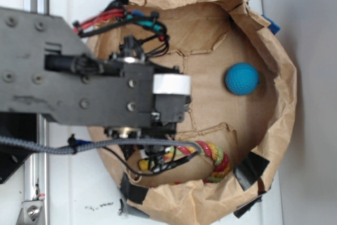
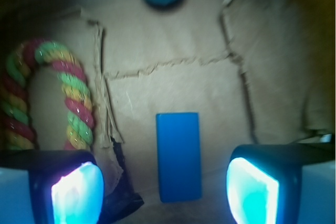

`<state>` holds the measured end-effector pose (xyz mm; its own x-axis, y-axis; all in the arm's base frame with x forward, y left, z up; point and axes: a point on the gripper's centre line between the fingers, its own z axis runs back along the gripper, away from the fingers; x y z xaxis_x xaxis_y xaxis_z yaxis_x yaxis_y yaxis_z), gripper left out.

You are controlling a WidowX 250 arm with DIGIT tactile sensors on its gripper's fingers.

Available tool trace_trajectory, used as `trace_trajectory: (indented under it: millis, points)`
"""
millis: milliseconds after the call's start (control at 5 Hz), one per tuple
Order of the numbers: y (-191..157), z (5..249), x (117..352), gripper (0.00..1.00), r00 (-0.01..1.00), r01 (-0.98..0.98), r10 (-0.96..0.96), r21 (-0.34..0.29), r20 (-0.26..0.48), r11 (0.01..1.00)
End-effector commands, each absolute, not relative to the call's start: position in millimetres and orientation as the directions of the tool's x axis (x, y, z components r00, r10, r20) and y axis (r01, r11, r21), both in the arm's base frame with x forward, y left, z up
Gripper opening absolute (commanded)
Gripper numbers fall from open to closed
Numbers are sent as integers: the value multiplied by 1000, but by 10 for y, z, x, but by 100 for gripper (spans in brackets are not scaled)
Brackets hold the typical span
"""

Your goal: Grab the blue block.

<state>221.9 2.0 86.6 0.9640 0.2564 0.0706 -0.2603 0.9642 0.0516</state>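
The blue block [image 2: 178, 156] lies flat on the brown paper floor, its long side running away from the camera in the wrist view. My gripper [image 2: 165, 190] is open above it, with the block between the two glowing pads [image 2: 76, 192] and touching neither. In the exterior view the arm and gripper body [image 1: 158, 98] cover the block, so it is hidden there.
A teal dimpled ball [image 1: 242, 79] rests at the right of the paper-lined bowl [image 1: 284, 104]. A striped rope toy [image 2: 68, 93] curls at the left in the wrist view, close to the left pad. Torn paper seams and black tape [image 1: 250, 169] mark the floor and rim.
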Motion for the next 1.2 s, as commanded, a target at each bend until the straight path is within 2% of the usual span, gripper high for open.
trace_trajectory:
  millis: [0,200,400,800,1000]
  points:
    - [25,589,1993,100,963,-240,230,59,144,969]
    - [35,515,1975,100,961,-252,243,52,134,966]
    - [48,390,2034,100,951,-288,276,74,137,955]
    - [101,331,2285,100,936,-327,308,92,173,941]
    - [113,308,2320,100,940,-308,286,105,188,945]
